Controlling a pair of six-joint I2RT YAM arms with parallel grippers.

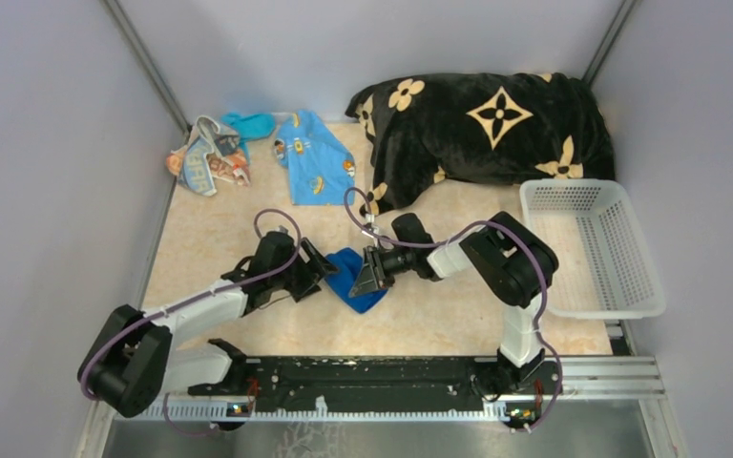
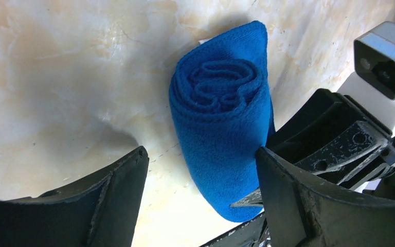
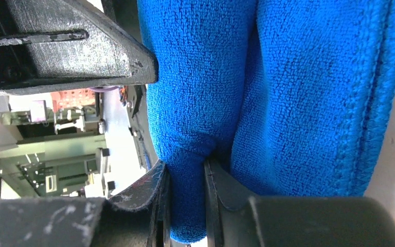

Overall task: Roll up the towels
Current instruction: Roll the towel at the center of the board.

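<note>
Top view: high, well back from the blue towel (image 1: 346,279), looking down on the whole bench (image 1: 210,239). Left wrist view: low and close, facing that towel end-on past the left tool (image 2: 200,154). Right wrist view: hard against the towel, cloth filling frame. All three share it.

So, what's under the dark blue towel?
Only the beige tabletop shows around the dark blue towel; the right gripper pinches one fold. Directly underneath is hidden.

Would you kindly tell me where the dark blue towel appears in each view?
Top external: dark blue towel, centre of picture.
Left wrist: middle, rolled end showing.
Right wrist: fills the upper right.
Shared landmark: right gripper, pinching its fold.
</note>
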